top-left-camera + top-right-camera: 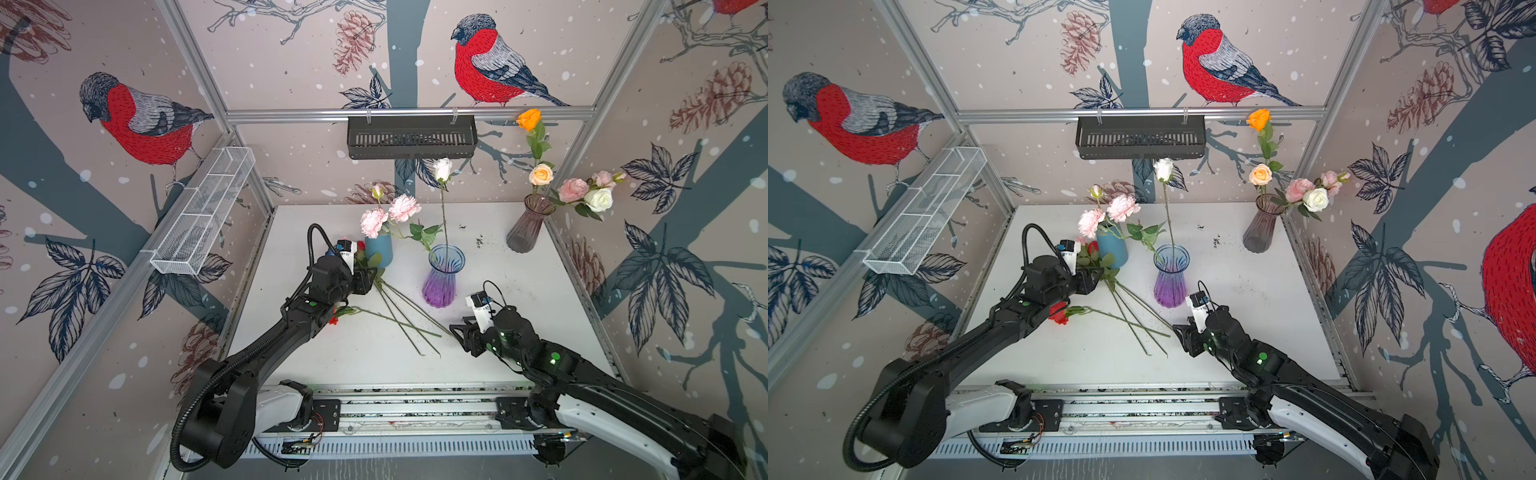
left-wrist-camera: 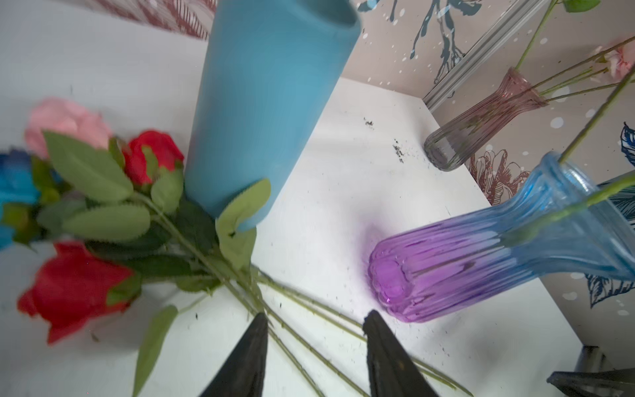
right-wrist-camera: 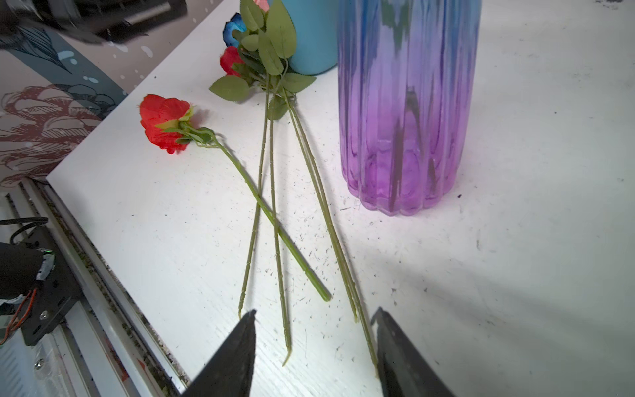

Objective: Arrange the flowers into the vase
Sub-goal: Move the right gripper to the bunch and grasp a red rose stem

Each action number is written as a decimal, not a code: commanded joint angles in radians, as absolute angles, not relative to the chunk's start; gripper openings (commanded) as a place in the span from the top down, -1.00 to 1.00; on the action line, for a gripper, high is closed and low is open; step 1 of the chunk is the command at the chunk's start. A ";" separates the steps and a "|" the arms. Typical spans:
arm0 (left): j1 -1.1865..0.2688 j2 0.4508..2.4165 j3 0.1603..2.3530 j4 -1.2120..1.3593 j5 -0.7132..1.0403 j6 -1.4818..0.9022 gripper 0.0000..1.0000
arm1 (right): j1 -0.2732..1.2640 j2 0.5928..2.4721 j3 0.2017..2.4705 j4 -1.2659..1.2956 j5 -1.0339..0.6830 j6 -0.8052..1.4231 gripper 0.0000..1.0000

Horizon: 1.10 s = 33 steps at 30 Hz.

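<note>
Straddling the pile: left gripper (image 2: pixel 314 319), jaws part-way apart, several thin green stems running between and under them, nothing pinched yet; it sits at the leafy neck of the bunch, just in front of the blue vase (image 2: pixel 271 103). Companion item, right gripper (image 3: pixel 314 314): jaws likewise apart, empty, low over the cut ends of the same stems, near the foot of the purple glass vase (image 3: pixel 405 120).

Stock not yet placed: loose flowers (image 1: pixel 399 309), stems fanned flat on the table (image 1: pixel 532 324); red, pink and blue heads crowded against the blue vase; one red rose (image 3: pixel 165 123) lying apart, its thicker stem crossing the others.

Step in hand, by judgement: picking one stem from the pile. The next move calls for closing on a single stem and not its crossed neighbours; lifting it clear; then steering the cut end into a narrow mouth, probably the purple glass vase as it is nearest.

Containers:
- blue vase: pink carnations (image 1: pixel 404 208) and a bud
- purple glass vase: one tall white rose (image 1: pixel 442 169) plus a leafy stem
- smoky glass vase (image 1: pixel 528 226), far right corner: orange, peach, pink and white roses leaning outward
- black basket (image 1: pixel 411 137) and white wire basket (image 1: pixel 203 212) on the frame: contents not discernible
</note>
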State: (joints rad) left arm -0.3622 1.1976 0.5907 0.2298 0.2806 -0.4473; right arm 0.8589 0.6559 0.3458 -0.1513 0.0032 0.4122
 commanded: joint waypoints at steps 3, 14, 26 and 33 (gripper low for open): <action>-0.360 1.237 0.543 0.361 0.326 -0.627 0.14 | 0.869 0.624 0.334 -0.104 -0.008 0.406 -0.13; -0.334 1.411 0.534 0.482 0.519 -0.743 0.17 | 0.953 0.712 0.382 -0.118 0.041 0.388 0.04; -0.165 1.106 0.405 0.513 0.540 -0.733 0.07 | 1.043 1.449 0.843 -0.199 0.052 0.239 0.11; -0.163 0.914 0.420 0.395 0.491 -0.645 -0.02 | 1.047 1.775 1.112 -0.299 -0.009 0.162 0.23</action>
